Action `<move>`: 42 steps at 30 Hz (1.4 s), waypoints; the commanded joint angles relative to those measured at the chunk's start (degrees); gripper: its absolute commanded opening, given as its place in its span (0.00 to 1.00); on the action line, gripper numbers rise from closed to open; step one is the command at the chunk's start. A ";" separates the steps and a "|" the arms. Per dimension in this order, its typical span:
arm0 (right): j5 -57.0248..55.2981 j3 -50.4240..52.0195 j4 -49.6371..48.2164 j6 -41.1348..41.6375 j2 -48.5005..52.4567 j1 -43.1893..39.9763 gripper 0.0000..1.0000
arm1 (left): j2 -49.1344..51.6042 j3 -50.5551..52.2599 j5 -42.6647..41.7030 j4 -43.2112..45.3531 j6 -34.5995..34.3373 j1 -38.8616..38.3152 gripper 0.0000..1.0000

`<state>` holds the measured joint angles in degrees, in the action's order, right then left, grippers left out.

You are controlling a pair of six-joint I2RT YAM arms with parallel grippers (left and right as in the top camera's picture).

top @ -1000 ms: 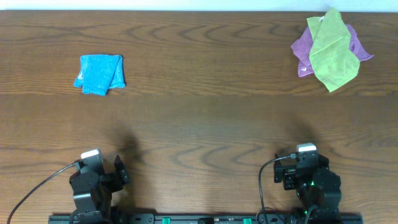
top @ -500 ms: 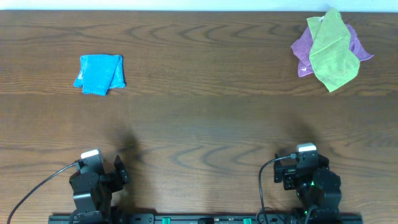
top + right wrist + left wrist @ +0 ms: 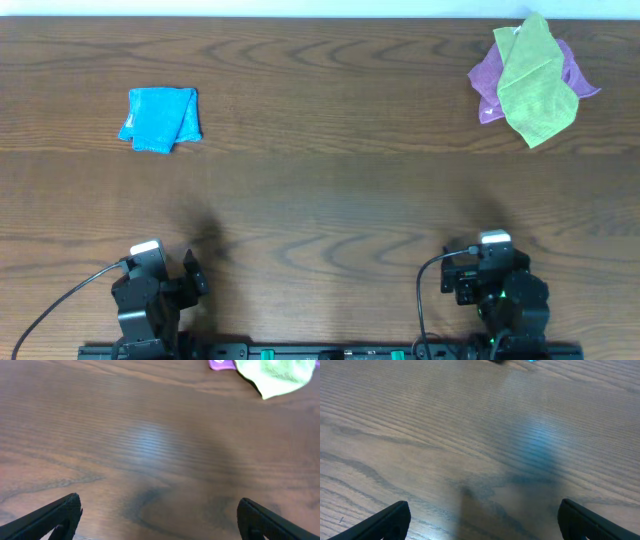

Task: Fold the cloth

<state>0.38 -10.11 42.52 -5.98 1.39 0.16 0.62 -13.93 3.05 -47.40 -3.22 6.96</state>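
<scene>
The cloth (image 3: 535,80) lies crumpled at the far right, close to the far edge of the tabletop (image 3: 320,200), partly over a purple cloth (image 3: 484,85). A folded blue cloth (image 3: 160,120) lies far left. A wide stretch of wood separates them from the near edge, where the left jaws and right jaws both stand wide apart, holding nothing.

My cloth (image 3: 535,85) is lime-green, soft and unfolded. It lies crumpled and slanted on top of the purple cloth (image 3: 484,82), covering its middle, with 1 corner reaching past its near edge.

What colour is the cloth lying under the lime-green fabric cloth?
Purple: the soft purple fabric cloth shows best in the overhead view.
</scene>
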 commanded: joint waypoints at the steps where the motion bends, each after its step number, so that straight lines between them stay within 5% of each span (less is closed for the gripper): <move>1: 0.50 -0.79 -0.35 6.08 2.32 -2.10 0.99 | -0.42 0.44 1.86 -4.00 0.24 -0.24 0.95; 12: -0.55 -19.56 -2.05 10.29 23.30 -6.71 0.99 | -0.42 0.44 1.86 -4.02 0.24 -0.24 0.95; 30: -0.63 -60.59 -0.81 15.87 75.89 -14.40 0.99 | -0.42 0.44 1.86 -4.00 0.22 -0.24 0.95; 42: -0.57 -66.71 -11.13 17.84 91.58 -21.81 0.99 | -0.42 0.44 1.86 -4.02 0.22 -0.24 0.95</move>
<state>0.16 -75.48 32.51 11.16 91.81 -20.95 0.58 -14.02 3.07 -47.53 -3.22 6.96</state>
